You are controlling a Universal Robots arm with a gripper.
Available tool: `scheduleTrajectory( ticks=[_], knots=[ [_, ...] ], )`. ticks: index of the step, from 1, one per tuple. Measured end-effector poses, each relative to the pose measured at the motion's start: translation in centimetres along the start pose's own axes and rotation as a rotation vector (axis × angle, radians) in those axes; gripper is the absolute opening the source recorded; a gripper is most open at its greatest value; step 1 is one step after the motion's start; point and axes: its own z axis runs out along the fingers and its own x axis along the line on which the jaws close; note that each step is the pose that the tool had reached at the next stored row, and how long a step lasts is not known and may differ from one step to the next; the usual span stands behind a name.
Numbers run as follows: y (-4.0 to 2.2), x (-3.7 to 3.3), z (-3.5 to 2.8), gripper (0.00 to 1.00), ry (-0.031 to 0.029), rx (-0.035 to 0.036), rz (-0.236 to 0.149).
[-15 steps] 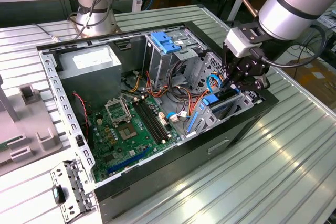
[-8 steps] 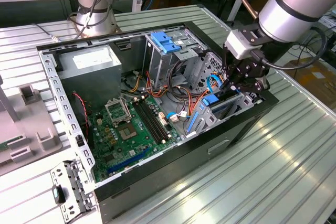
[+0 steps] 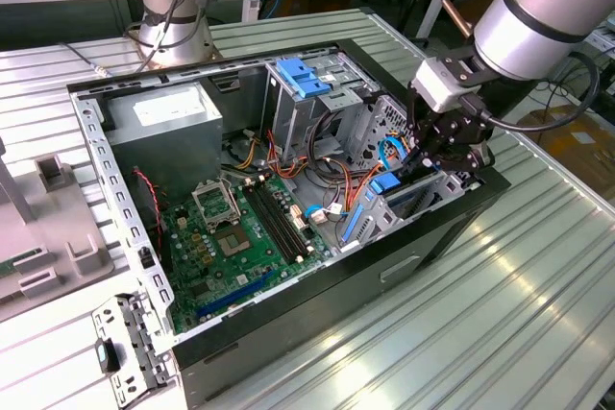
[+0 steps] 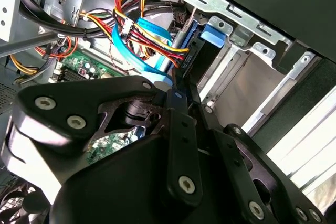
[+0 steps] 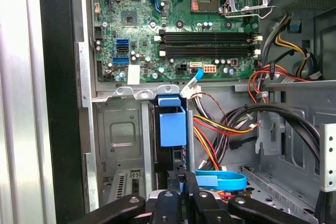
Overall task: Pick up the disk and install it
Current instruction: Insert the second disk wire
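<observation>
- Your gripper (image 3: pixel 434 162) sits low inside the open computer case (image 3: pixel 404 266), at the drive bay by the case's wall on the exterior view's right.
- The disk (image 5: pixel 172 129) stands on edge in that bay, blue tab toward the motherboard (image 5: pixel 173 24).
- The fingers (image 5: pixel 181 182) are clamped on the disk's near edge.
- Metal bay walls (image 5: pixel 121 140) hug one side; loose cables (image 5: pixel 220 129) crowd the other.

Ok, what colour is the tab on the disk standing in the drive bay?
Bright blue. The disk's tab shows best in the first wrist view, just beyond the end effector.
</observation>
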Motion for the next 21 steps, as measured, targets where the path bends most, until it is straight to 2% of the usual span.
scheduleTrajectory(
  ticks=[5, 6, 7, 8, 12, 18, 21],
  knots=[
    [0.00, 0.00, 0.01, 0.18, -0.0002, -0.0001, -0.001],
    [0.00, 0.00, 0.01, 0.24, -0.0002, -0.0001, -0.001],
    [0.00, 0.00, 0.01, 0.24, -0.0002, -0.0001, -0.001],
    [0.00, 0.00, 0.01, 0.30, -0.0002, -0.0002, -0.001],
    [0.00, -0.01, -0.03, 0.30, -0.0001, -0.0002, -0.001],
    [-0.05, -0.17, -1.21, 0.30, -0.0017, -0.0002, -0.001],
    [-0.04, -0.32, -1.17, 0.29, -0.0032, -0.0007, -0.001]
  ],
)
